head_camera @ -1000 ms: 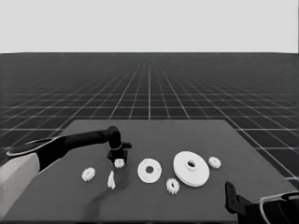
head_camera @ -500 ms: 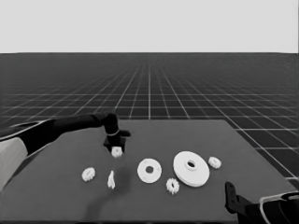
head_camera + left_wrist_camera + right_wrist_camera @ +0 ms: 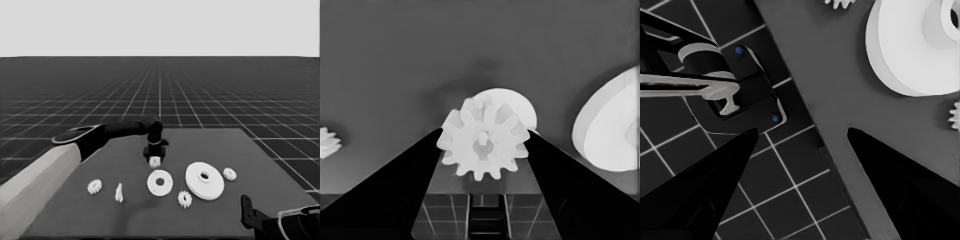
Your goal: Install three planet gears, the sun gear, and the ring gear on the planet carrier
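Clamping a planet gear (image 3: 483, 145) between its fingers, the left hand (image 3: 154, 159) hovers over the dark table (image 3: 260, 150), just behind the smaller round part (image 3: 160, 183). No writing seems legible anywhere. The right hand (image 3: 800, 165), fingers apart, waits at the table's corner above gridded floor (image 3: 790, 195).

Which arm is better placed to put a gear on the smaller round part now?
Left. The left gripper holds a gear just above the smaller round part. The right gripper waits at the near right corner with nothing between its fingers.
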Available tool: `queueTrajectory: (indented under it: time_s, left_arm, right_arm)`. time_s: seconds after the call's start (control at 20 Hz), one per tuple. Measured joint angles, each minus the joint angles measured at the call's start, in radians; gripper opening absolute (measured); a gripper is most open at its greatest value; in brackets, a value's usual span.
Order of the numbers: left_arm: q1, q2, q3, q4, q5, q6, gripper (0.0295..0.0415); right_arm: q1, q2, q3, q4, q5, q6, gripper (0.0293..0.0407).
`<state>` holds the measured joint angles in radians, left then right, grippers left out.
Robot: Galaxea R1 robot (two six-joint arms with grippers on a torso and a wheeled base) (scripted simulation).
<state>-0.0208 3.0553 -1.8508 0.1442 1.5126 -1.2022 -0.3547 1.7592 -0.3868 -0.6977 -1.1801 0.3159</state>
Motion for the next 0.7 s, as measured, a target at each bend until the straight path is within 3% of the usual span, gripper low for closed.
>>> queueTrajectory:
  time_s: [0.15,0.5,0.6,0.7]
  left_arm:
    - [0.117,0.029,-0.088,0.103,-0.054,0.048,0.0312]
    - [0.143,0.04,-0.122,0.125,-0.072,0.066,0.0312]
    - [0.143,0.041,-0.123,0.126,-0.072,0.066,0.0372]
    - [0.143,0.041,-0.123,0.126,-0.072,0.066,0.0383]
  right_arm:
    - [0.0,0.0,0.0,0.0,0.0,0.0,0.0385]
    - [0.0,0.0,0.0,0.0,0.0,0.0,0.0385]
    - [0.0,0.0,0.0,0.0,0.0,0.0,0.0385]
    - [0.0,0.0,0.0,0.0,0.0,0.0,0.0385]
